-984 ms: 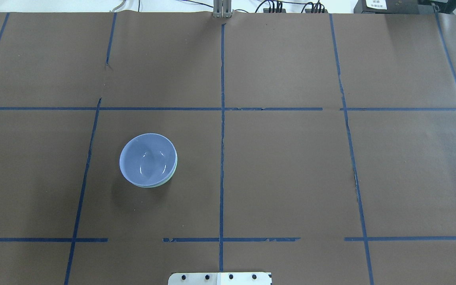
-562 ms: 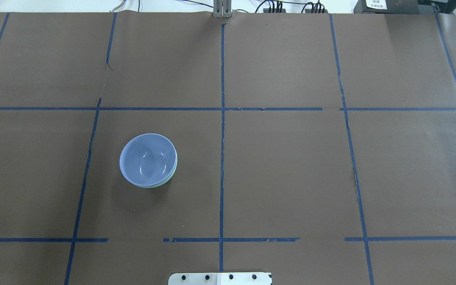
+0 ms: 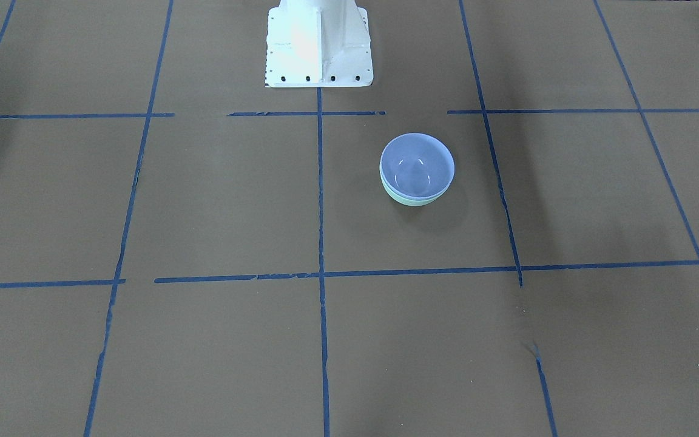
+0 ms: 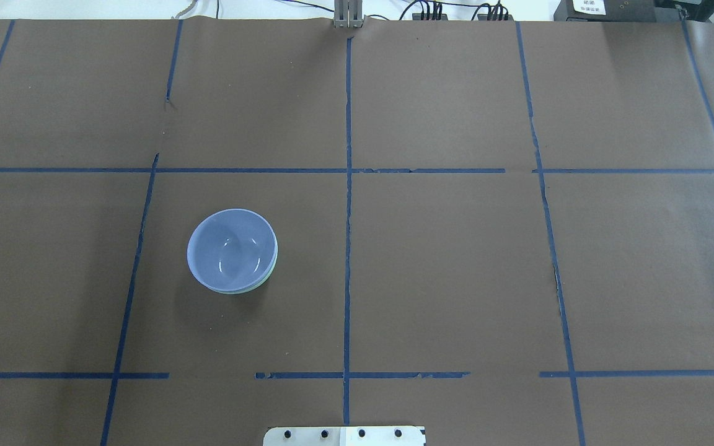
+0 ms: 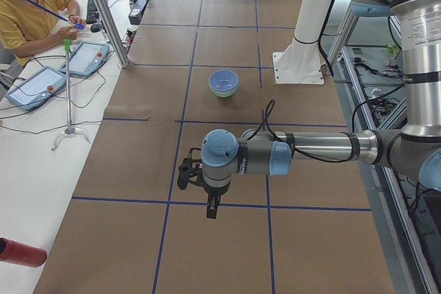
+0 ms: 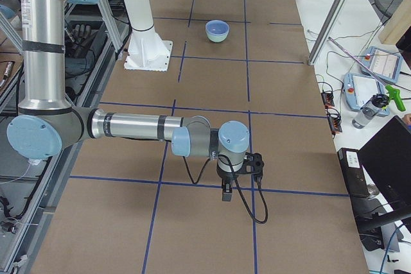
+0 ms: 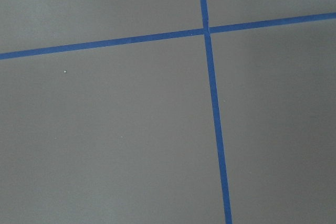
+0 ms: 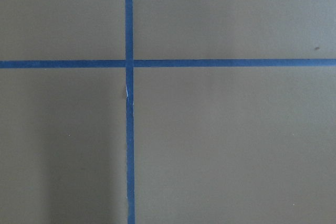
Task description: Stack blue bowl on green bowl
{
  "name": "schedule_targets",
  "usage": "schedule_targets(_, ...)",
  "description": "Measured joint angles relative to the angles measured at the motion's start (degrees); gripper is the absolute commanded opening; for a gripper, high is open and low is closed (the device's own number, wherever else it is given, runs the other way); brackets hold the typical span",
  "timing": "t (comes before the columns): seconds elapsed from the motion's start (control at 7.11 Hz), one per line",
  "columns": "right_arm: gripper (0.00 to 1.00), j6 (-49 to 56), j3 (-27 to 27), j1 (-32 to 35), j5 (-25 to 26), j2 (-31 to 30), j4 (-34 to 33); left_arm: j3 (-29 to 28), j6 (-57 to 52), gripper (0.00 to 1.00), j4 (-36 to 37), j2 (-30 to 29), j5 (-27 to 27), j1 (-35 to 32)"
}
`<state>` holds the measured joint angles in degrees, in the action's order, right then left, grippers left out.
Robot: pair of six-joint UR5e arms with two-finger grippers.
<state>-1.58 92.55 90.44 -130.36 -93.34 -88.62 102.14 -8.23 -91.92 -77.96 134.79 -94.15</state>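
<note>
The blue bowl (image 4: 230, 251) sits nested inside the green bowl (image 4: 272, 269) on the brown table, left of the centre line in the overhead view. Only a thin mint edge of the green bowl shows under it. In the front-facing view the blue bowl (image 3: 416, 164) rests in the green bowl (image 3: 413, 200). My left gripper (image 5: 212, 210) hangs over the table far from the bowls (image 5: 224, 82); I cannot tell if it is open or shut. My right gripper (image 6: 226, 194) hangs over the other end of the table, far from the bowls (image 6: 217, 30); I cannot tell its state either.
The white robot base (image 3: 319, 48) stands at the table's edge near the bowls. Blue tape lines (image 4: 348, 248) divide the brown surface. A seated operator (image 5: 27, 15), tablets (image 5: 86, 56) and an aluminium post (image 5: 103, 12) are on the side bench.
</note>
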Motion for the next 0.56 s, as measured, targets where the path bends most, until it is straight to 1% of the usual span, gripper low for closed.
schedule_targets(0.56, 1.0, 0.0, 0.0, 0.0, 0.0, 0.0, 0.0, 0.4, -0.2, 1.0, -0.3, -0.1, 0.2, 0.0)
